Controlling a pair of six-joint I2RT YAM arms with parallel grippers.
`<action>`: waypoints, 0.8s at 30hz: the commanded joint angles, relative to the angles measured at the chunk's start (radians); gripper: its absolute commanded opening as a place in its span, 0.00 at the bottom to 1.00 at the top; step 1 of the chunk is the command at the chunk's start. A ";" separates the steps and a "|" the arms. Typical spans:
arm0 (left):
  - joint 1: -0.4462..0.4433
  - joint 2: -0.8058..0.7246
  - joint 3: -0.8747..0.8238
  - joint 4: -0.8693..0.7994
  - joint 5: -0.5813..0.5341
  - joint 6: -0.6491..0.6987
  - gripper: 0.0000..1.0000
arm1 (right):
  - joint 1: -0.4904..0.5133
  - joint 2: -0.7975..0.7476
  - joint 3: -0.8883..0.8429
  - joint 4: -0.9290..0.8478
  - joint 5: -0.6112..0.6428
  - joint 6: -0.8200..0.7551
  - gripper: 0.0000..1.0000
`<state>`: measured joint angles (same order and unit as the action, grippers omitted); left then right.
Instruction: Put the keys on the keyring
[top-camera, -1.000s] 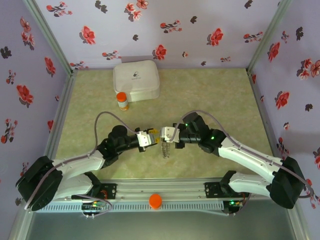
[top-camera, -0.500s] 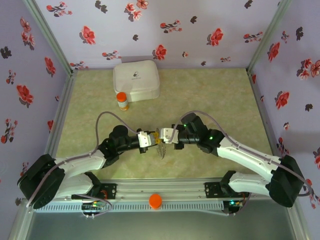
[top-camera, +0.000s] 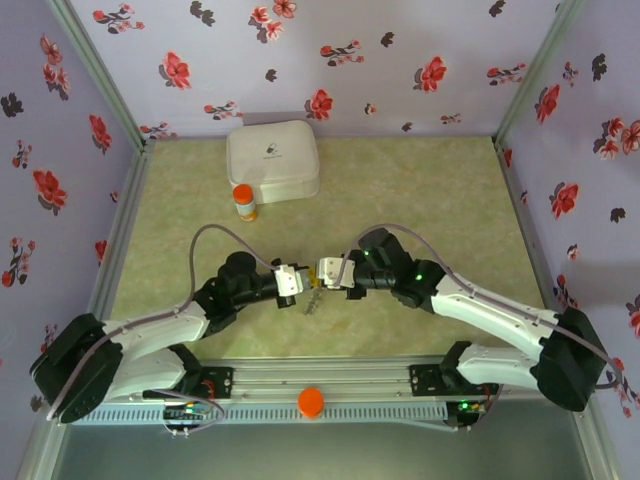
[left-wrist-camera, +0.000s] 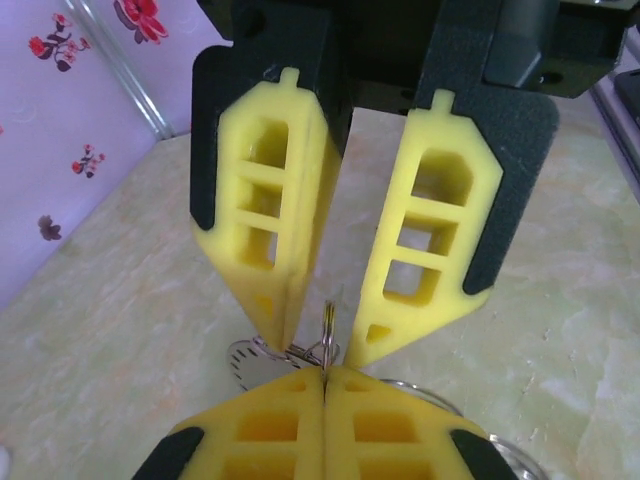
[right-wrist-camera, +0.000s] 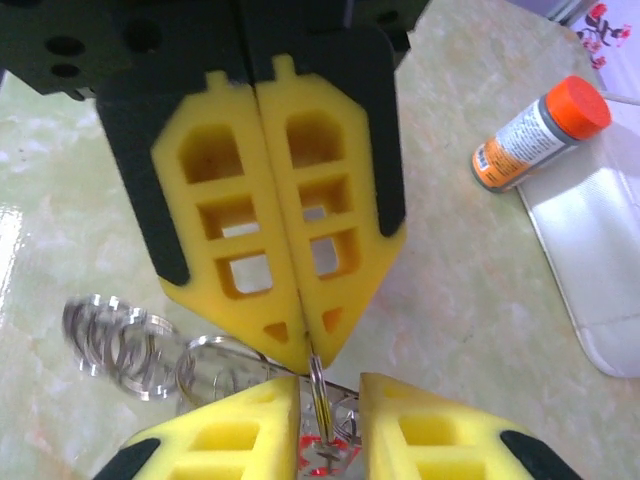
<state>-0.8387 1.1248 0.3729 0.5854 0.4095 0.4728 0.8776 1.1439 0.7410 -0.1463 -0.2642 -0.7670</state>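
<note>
Now, left gripper (right-wrist-camera: 305, 362): clenched on the keyring (top-camera: 312, 301), hanging lower centre, shifted leftward from before; right gripper (right-wrist-camera: 330, 385): jaws parted, formerly clamped.

Not much to make out around the pinch.
From above, the keyring (top-camera: 313, 301) is too small to read. At the right wrist its coils blur, a red tag (right-wrist-camera: 322, 455) runs off the bottom edge, and the white case (right-wrist-camera: 595, 280) is cropped at the right.
</note>
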 joint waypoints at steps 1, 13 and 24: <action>-0.014 -0.065 0.066 -0.128 -0.072 0.095 0.00 | 0.007 -0.046 -0.017 -0.007 0.076 -0.027 0.24; -0.049 -0.088 0.180 -0.422 -0.140 0.203 0.00 | 0.018 -0.037 -0.017 0.012 0.007 0.004 0.26; -0.062 -0.083 0.166 -0.365 -0.117 0.198 0.00 | 0.019 -0.009 -0.051 0.073 -0.057 0.043 0.24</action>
<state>-0.8879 1.0542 0.5194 0.1627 0.2726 0.6617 0.8902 1.1278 0.7151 -0.1154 -0.2771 -0.7525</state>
